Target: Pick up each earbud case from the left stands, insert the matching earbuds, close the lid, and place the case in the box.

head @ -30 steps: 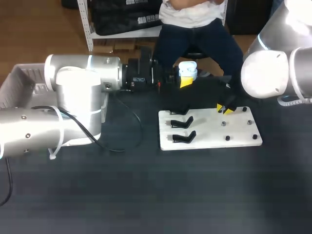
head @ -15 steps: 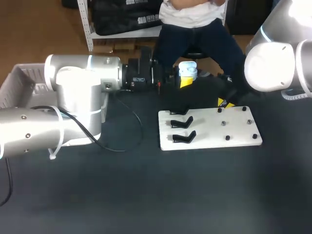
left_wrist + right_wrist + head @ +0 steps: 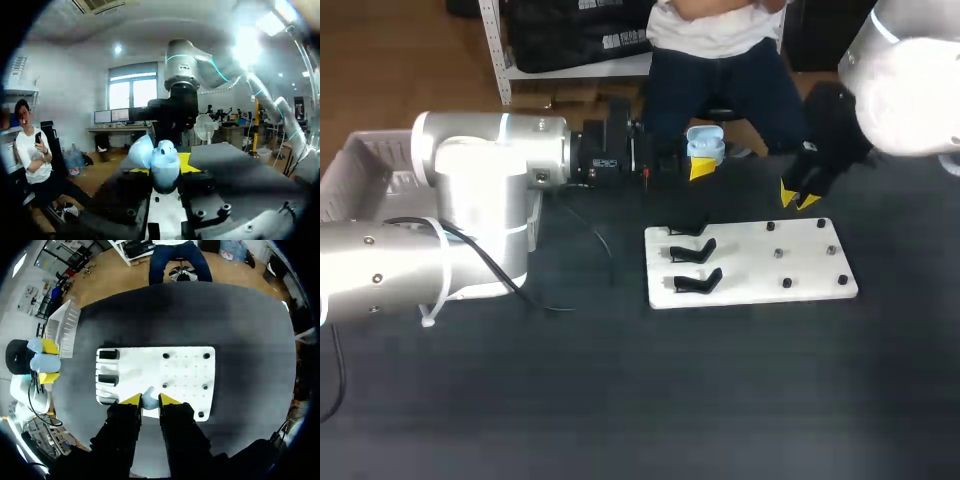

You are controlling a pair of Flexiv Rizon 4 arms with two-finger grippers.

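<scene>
**Earbud in grip, case open**

Left gripper [image 3: 700, 160] clamps the open light-blue earbud case [image 3: 705, 143] in the air, at 11 o'clock from the white board [image 3: 750, 285]. Right gripper [image 3: 799, 197], fingers narrow, pinches one earbud [image 3: 149, 399] over the board's 1 o'clock edge. By my judgement, inserting, closing the lid and placing in the box [image 3: 365, 170] at 9 o'clock all remain.

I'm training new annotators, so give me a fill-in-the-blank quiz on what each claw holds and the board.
The left claw holds an earbud case with its lid ____. The right claw pinches one ____. The white board carries ____ black stands. Missing words: open; earbud; three.
</scene>
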